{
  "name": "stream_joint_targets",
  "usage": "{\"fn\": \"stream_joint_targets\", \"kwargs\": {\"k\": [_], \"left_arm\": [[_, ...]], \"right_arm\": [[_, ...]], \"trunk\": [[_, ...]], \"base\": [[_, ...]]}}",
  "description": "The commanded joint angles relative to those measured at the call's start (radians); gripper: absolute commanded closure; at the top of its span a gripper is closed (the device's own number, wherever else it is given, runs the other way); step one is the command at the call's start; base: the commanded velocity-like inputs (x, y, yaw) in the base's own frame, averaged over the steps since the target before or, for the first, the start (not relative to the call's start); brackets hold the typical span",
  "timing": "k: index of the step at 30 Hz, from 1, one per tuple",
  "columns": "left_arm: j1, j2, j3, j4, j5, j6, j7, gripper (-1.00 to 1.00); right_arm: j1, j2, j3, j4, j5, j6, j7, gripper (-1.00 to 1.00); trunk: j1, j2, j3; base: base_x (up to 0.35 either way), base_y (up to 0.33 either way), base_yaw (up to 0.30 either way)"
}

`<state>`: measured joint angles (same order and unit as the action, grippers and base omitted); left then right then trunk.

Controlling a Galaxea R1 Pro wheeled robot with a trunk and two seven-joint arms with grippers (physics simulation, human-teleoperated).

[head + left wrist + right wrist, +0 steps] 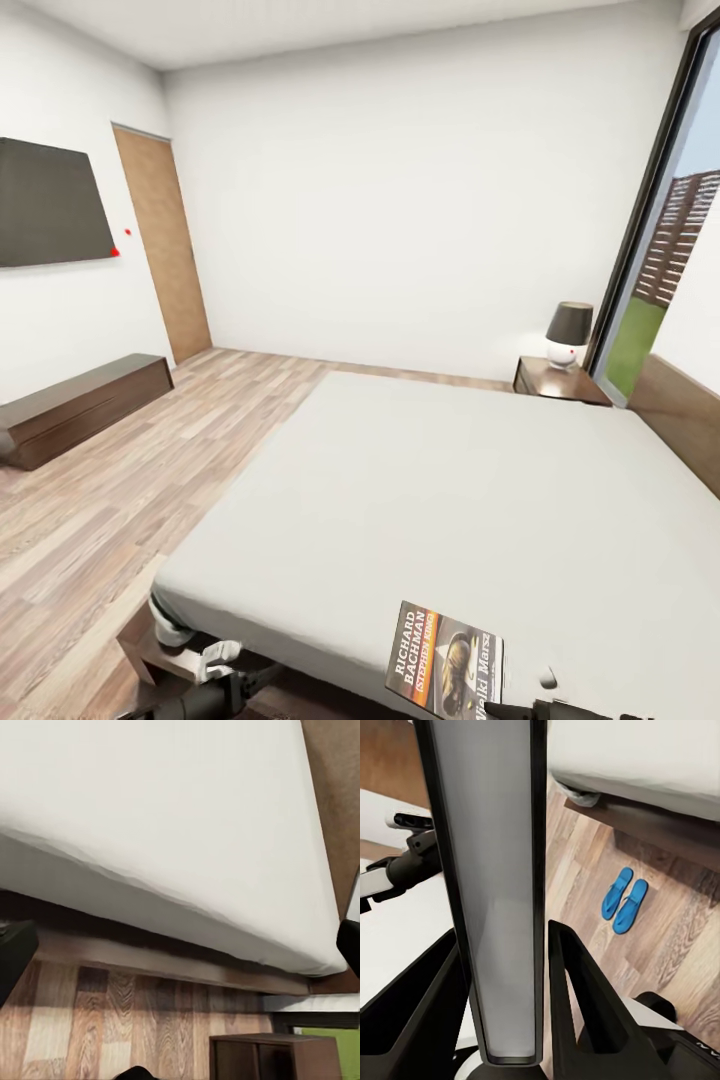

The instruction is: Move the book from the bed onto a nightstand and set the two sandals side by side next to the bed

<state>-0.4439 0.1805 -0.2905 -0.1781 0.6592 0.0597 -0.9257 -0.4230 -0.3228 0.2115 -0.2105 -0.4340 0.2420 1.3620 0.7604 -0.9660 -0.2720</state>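
The book (pixel 445 670) with its orange "Richard Bachman" band hangs tilted over the near edge of the bed (pixel 450 500). My right gripper (pixel 506 934) is shut on it; the book (pixel 499 892) stands edge-on between the two black fingers. Both blue sandals (pixel 624 900) lie side by side on the wood floor close to the bed frame (pixel 660 829). The left gripper (pixel 180 945) is open with nothing in it, low beside the mattress (pixel 165 810). A nightstand (pixel 560 382) stands at the bed's far corner by the window.
A dark-shaded lamp (pixel 568 335) sits on the far nightstand. A long low bench (pixel 80 405) lines the left wall under the black screen (pixel 50 205), with a wooden door (pixel 165 250) beyond. A dark wooden cabinet (pixel 274 1057) stands on the floor by the bed's corner.
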Motion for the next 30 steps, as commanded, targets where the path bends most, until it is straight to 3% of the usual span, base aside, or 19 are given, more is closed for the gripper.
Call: {"fn": "stream_joint_targets", "kwargs": {"k": [1, 30], "left_arm": [[-0.001, 0.0, -0.007, 0.0, 0.01, 0.006, -0.002, -1.0], [-0.001, 0.0, -0.007, 0.0, 0.01, 0.006, -0.002, -1.0]], "right_arm": [[0.0, -0.001, 0.008, -0.001, -0.011, 0.011, 0.002, 1.0], [0.0, -0.001, 0.007, -0.001, -0.011, 0.011, 0.002, 1.0]], "trunk": [[0.0, -0.001, -0.001], [0.0, -0.001, -0.001]], "base": [[0.0, 0.0, 0.217], [0.0, 0.0, 0.217]]}}
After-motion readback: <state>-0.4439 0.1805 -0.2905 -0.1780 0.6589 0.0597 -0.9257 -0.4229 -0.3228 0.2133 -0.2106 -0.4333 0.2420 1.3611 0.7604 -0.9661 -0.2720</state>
